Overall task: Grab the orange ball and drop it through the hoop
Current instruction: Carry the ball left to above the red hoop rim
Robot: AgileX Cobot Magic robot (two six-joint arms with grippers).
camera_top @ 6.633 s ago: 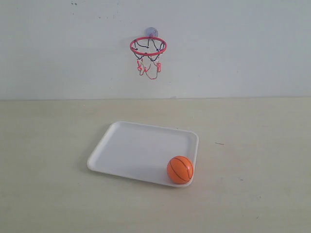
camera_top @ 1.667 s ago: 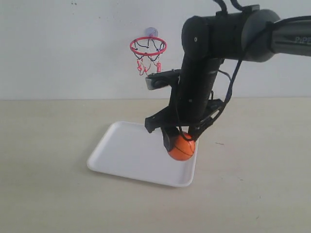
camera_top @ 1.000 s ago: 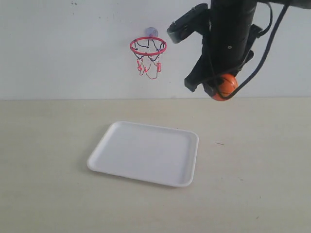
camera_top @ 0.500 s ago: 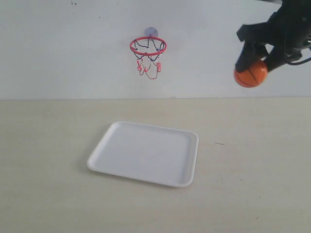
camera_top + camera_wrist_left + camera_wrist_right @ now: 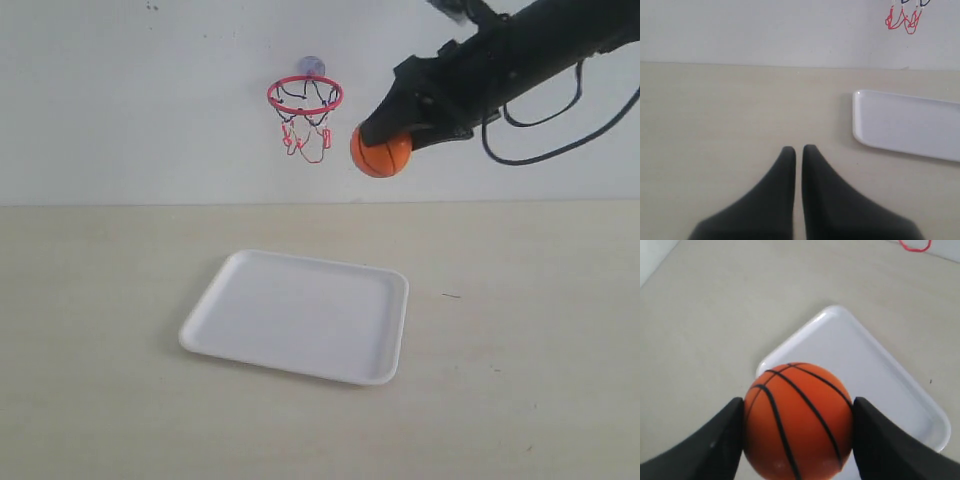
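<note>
The orange ball (image 5: 380, 152) with black seams hangs in the air, held between the black fingers of my right gripper (image 5: 385, 143), which reaches in from the upper right. The ball (image 5: 797, 420) fills the gap between the two fingers in the right wrist view. It sits just right of the hoop (image 5: 305, 96) and a little below its red ring; the hoop is stuck on the white wall, its net hanging down. My left gripper (image 5: 798, 149) is shut with nothing in it, low over the table; the net's tips (image 5: 902, 19) show at that view's edge.
A white rectangular tray (image 5: 290, 312) lies on the beige table below the hoop and ball. It also appears in the left wrist view as the tray (image 5: 910, 125) and under the ball as the tray (image 5: 875, 365). The white wall stands behind.
The right gripper lifted the ball off the tray, rose and swung far right, and has now come back left to beside the hoop. The left gripper has not visibly moved.
</note>
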